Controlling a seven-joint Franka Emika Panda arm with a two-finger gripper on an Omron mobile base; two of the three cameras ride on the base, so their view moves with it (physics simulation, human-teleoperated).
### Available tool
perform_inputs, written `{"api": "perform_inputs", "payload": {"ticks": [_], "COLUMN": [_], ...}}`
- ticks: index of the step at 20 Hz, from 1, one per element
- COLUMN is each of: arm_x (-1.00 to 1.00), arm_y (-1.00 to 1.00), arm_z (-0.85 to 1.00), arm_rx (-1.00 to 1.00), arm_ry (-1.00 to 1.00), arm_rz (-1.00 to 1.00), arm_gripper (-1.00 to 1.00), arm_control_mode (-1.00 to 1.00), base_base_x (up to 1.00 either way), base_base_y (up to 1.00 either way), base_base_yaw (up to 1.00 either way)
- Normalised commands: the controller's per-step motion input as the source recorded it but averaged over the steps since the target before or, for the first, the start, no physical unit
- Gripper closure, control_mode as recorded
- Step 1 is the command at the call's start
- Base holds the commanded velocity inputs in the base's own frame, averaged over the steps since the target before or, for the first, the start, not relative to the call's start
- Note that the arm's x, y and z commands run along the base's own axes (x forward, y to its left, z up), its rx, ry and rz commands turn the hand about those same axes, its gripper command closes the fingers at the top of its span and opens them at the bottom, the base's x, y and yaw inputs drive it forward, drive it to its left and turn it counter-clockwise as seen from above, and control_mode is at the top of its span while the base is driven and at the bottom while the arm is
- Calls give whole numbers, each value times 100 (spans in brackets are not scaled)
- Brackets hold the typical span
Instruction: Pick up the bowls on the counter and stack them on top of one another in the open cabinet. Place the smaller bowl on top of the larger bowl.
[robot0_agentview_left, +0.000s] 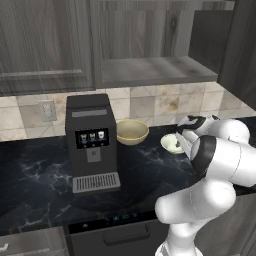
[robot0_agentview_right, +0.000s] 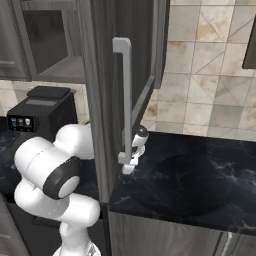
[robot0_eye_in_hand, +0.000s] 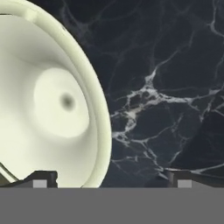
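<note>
The end effector (robot0_eye_in_hand: 112, 179) is hovering low over the worktop (robot0_eye_in_hand: 175, 65) with its fingers spread wide, one tip (robot0_eye_in_hand: 41, 178) sitting over the inside of the small bowl (robot0_eye_in_hand: 52, 100) and the other (robot0_eye_in_hand: 183, 179) over bare black marble, so the near rim is lying between them. Nothing is being held. Judging from this, the step in hand is the reach for a rim grasp on the small bowl; the next move is calling for a short descent until the rim wall is sitting well between the fingers, then a close and a straight lift.

Seen from the left base camera, the small bowl (robot0_agentview_left: 172, 144) is resting on the worktop (robot0_agentview_left: 40, 170) partly hidden behind the arm's wrist, and the large bowl (robot0_agentview_left: 131, 131) is standing beside it, near but apart, next to the coffee machine (robot0_agentview_left: 91, 140). Above and behind both, the open cabinet (robot0_agentview_left: 155, 70) is showing a bare shelf, so neither bowl is stacked yet, and the large one would need to go in first
</note>
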Motion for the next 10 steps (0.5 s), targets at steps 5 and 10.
{"api": "perform_inputs", "payload": {"ticks": [5, 10], "arm_x": [17, 17], "arm_y": [0, 0], "arm_z": [-7, -12], "arm_rx": [3, 3], "arm_ry": [0, 0], "arm_rz": [0, 0], "arm_gripper": [-100, -100], "arm_control_mode": [-100, -100], "base_base_x": [0, 0], "base_base_y": [0, 0], "base_base_yaw": [0, 0]}}
